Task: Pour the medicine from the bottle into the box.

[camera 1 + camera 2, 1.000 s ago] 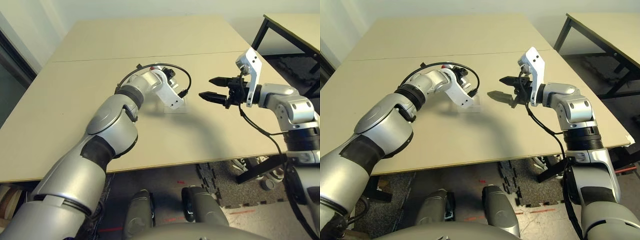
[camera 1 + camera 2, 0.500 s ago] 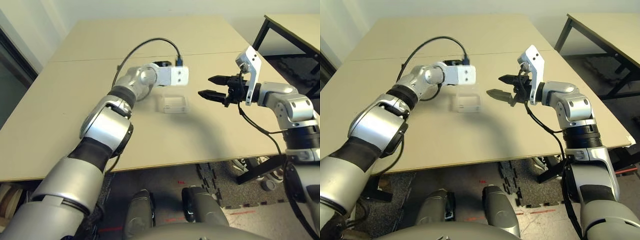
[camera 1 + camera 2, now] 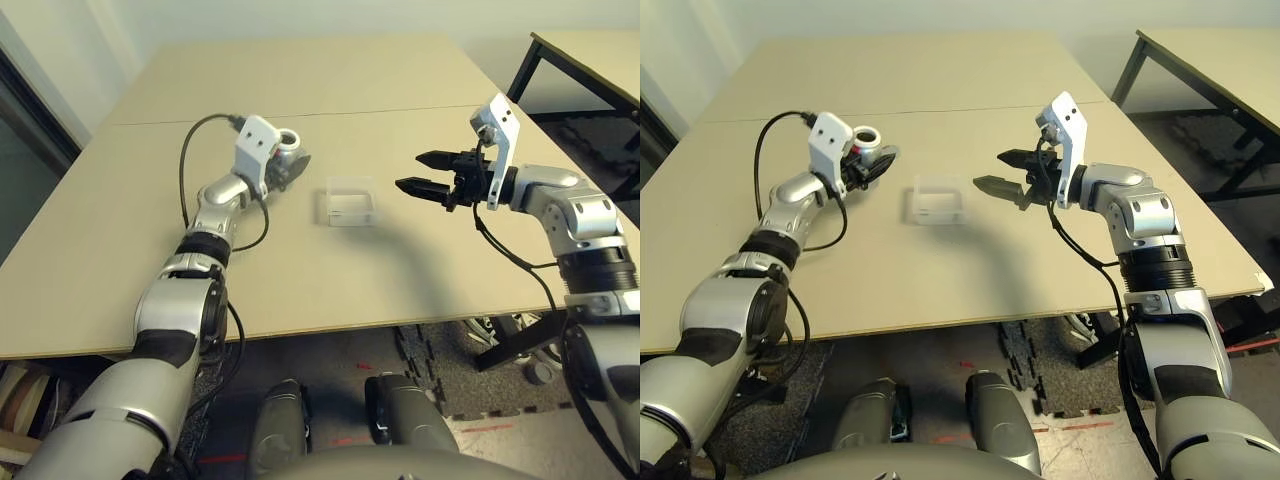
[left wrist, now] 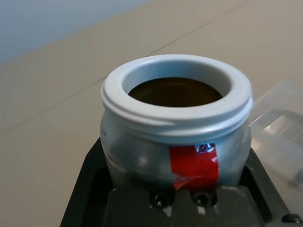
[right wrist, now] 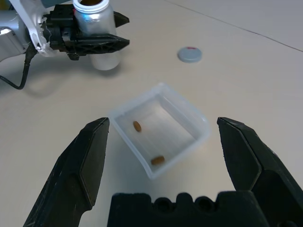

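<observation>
The bottle [image 3: 866, 143] is held upright and uncapped above the table [image 3: 940, 270], left of the box [image 3: 935, 201] and well apart from it, with the left gripper [image 5: 94, 41] clenched around its body; its red stripe [image 4: 195, 163] faces the wrist camera and its open mouth shows a dark brown inside. The box, clear and shallow, sits flat near the middle of the table between the 2 arms, and 2 small brown capsules [image 5: 147, 143] lie on its floor, apart from each other. The right gripper [image 3: 997, 172] hangs above the table just right of the box, its 2 black fingers [image 5: 90, 163] spread wide and grasping nothing. A round grey cap [image 5: 189, 55] lies flat on the table near the box. A black cable [image 3: 190, 170] loops from the left wrist over the table. A second table [image 3: 590, 60] stands at far right.
</observation>
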Controlling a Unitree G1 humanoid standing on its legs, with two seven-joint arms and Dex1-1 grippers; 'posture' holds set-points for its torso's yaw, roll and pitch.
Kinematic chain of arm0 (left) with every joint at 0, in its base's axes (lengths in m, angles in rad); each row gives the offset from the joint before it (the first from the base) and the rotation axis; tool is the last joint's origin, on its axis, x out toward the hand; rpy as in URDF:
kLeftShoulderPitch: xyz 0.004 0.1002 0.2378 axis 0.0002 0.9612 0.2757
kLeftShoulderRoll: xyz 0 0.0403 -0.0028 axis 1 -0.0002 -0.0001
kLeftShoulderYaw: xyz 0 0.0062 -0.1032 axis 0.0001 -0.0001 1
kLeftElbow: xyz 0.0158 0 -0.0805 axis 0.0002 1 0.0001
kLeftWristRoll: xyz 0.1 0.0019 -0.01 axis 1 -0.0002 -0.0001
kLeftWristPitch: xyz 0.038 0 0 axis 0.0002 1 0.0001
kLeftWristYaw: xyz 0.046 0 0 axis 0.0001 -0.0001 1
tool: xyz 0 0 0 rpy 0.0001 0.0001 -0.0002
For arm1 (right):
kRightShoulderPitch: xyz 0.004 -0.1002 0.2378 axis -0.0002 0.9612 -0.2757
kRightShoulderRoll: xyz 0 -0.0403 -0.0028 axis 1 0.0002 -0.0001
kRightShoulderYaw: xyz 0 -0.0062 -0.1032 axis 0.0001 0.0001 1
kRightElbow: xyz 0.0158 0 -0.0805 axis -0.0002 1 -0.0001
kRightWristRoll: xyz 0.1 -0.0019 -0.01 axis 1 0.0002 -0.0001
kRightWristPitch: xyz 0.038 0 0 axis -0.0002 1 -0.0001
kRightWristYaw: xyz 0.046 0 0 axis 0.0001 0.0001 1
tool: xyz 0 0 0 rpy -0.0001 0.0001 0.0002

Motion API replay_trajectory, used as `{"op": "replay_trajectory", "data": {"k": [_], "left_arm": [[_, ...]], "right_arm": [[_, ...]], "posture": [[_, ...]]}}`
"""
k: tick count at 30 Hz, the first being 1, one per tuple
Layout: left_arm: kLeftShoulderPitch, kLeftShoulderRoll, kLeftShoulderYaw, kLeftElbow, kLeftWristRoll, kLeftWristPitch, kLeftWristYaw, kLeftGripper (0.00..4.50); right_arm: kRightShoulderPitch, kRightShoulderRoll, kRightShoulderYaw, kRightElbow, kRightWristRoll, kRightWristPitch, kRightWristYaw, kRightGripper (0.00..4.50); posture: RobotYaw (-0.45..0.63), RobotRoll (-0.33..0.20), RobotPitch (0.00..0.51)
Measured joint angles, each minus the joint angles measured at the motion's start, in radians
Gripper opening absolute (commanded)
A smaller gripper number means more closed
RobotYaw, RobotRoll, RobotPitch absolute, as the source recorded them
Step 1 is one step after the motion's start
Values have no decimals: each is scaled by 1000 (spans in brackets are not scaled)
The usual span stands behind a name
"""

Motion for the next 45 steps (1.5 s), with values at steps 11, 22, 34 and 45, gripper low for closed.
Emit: {"op": "replay_trajectory", "data": {"k": [11,22,34,45], "left_arm": [[91,-14,31,-25,-61,-20,9,2668],[138,-19,73,12,-110,-24,-6,2668],[178,-22,72,-22,-130,-23,-76,4463],[367,11,75,-398,-221,78,-141,4463]], "right_arm": [[1,2,0,25,-5,-14,-8,4500],[5,-1,-2,24,-5,-14,-17,4500],[5,-1,-2,24,-5,-19,-17,4500],[-2,-5,-6,64,-6,-52,-19,4500]], "posture": [[-119,0,56],[-120,0,49],[-106,0,47],[-83,0,54]]}}
